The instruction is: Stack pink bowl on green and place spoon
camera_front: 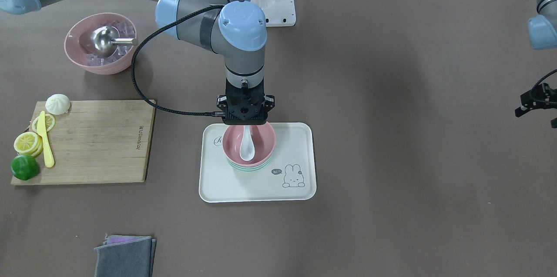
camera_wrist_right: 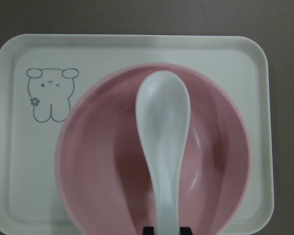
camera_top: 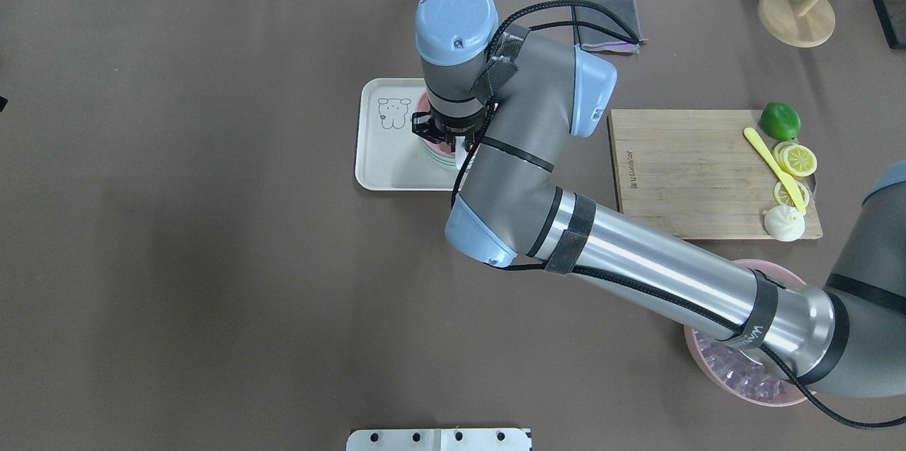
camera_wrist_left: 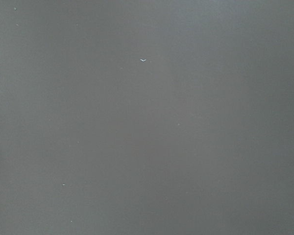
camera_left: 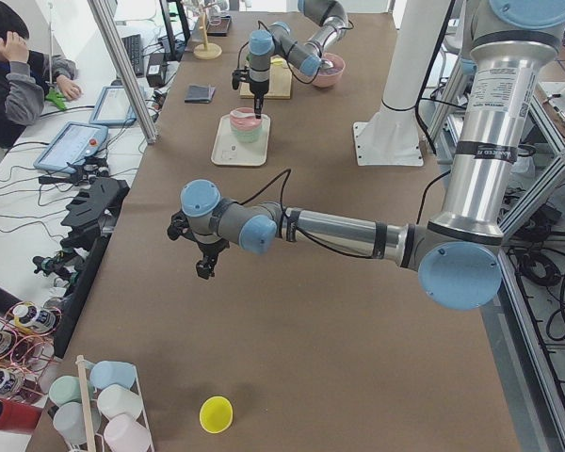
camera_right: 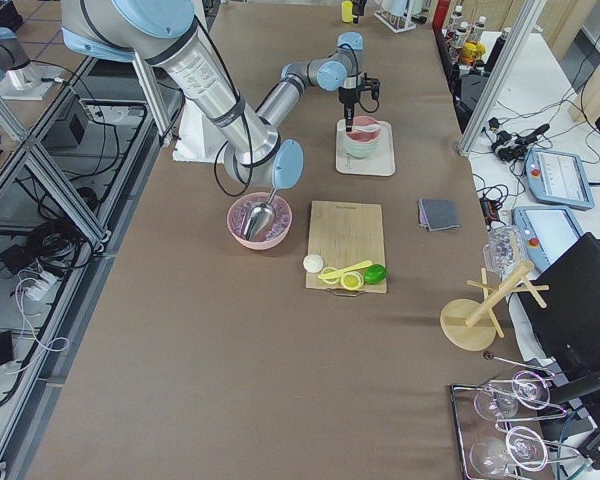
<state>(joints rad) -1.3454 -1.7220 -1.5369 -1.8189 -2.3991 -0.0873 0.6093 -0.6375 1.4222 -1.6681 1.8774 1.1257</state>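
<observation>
Your right gripper (camera_front: 246,125), jaws holding one spoon (camera_front: 247,146), hangs over two stacked bowls, pink bowl (camera_front: 266,141) on green bowl (camera_front: 246,170). Their tray (camera_front: 261,188) sits central on the desk (camera_front: 391,146), with room all round. Left gripper (camera_front: 536,101): open and empty.

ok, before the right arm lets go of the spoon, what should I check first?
1. Pink bowl nested on green bowl: ok.
2. Stack sitting on the tray: ok.
3. Spoon head over the pink bowl's inside: ok.
4. Spoon handle between the fingers of the right tool: ok.
5. Spoon head touching the bowl floor: cannot tell.
6. Left tool well away from the tray: ok.
</observation>
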